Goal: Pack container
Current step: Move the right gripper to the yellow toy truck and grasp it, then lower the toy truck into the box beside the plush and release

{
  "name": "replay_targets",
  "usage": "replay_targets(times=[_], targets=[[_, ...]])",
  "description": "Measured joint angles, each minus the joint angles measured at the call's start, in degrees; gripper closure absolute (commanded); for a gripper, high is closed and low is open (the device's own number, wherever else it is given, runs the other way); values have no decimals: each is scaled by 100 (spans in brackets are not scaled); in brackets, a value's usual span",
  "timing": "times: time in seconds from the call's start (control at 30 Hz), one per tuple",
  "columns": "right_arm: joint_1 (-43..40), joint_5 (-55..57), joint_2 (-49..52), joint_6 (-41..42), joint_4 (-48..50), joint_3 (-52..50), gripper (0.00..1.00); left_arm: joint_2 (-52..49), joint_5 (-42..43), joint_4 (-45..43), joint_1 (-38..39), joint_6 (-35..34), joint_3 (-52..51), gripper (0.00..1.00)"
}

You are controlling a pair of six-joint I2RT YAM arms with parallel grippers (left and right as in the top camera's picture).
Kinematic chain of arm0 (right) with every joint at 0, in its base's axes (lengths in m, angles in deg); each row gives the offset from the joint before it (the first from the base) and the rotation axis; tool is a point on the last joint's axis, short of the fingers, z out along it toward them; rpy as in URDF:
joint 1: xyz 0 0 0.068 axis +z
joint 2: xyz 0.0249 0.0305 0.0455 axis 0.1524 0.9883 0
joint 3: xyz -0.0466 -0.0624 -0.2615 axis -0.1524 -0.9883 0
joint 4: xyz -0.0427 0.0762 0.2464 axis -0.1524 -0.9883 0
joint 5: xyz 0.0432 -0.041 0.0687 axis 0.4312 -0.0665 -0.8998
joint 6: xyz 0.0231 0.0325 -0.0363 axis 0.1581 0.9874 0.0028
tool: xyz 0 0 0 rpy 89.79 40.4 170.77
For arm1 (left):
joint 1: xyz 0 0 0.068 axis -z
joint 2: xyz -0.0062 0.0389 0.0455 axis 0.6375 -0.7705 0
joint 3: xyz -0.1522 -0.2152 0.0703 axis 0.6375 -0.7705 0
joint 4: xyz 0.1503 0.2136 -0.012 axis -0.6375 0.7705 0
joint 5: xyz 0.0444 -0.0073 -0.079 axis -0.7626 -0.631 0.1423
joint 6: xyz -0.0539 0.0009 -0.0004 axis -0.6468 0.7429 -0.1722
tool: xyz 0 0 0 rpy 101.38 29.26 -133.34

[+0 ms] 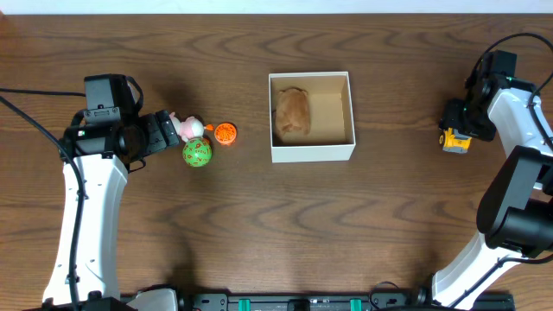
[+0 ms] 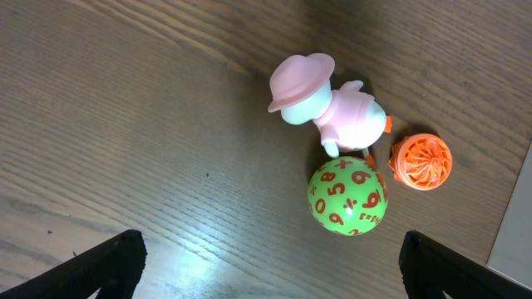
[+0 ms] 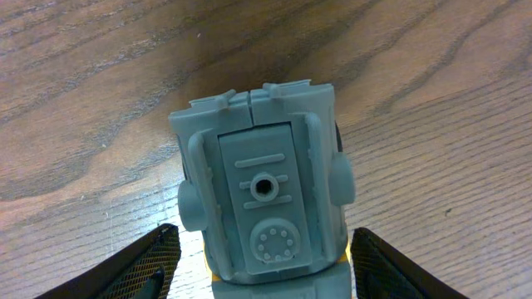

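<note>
The container (image 1: 312,153), a white square box with a tan inside, stands at mid table. A tan plush toy (image 1: 292,113) lies in its left half. A pink figure with a hat (image 1: 189,127), a green number ball (image 1: 197,153) and an orange ball (image 1: 225,134) sit together left of it. My left gripper (image 1: 164,130) is open and empty just left of them; its view shows the figure (image 2: 337,106), green ball (image 2: 347,198) and orange ball (image 2: 421,161) ahead of the fingers (image 2: 270,253). My right gripper (image 1: 456,128) is open around a grey and yellow toy truck (image 1: 455,142), (image 3: 262,191), with a gap on each side of the fingers (image 3: 262,253).
The brown wooden table (image 1: 363,225) carries everything. A white edge (image 2: 514,237) shows at the right of the left wrist view. The right arm's base stands at the front right (image 1: 510,216).
</note>
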Motion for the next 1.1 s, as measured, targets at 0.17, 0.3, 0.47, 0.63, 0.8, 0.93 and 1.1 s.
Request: replay_targets(times=[0.17,0.3,0.47,0.63,0.8,0.93,1.1], targets=[[-2,0,81,-2,-4,0,56,0,0,0,0,0,0,2],[-4,-2,81,-11,-2,15,62,0,0,0,2,0,0,2],[-2,-2,72,22,-116,28,67,0,-2,0,0,0,0,2],[127,-28,-24,107,-374,31,76,0,0,0,2,0,0,2],[833,-105,-734,98,-525,81,84,0,0,0,0,0,0,2],[1744,-190,-1672,-98,-376,278,92,0,0,0,2,0,0,2],[3038,-503,-2439,-872,-37,457,94,0,0,0,0,0,0,2]])
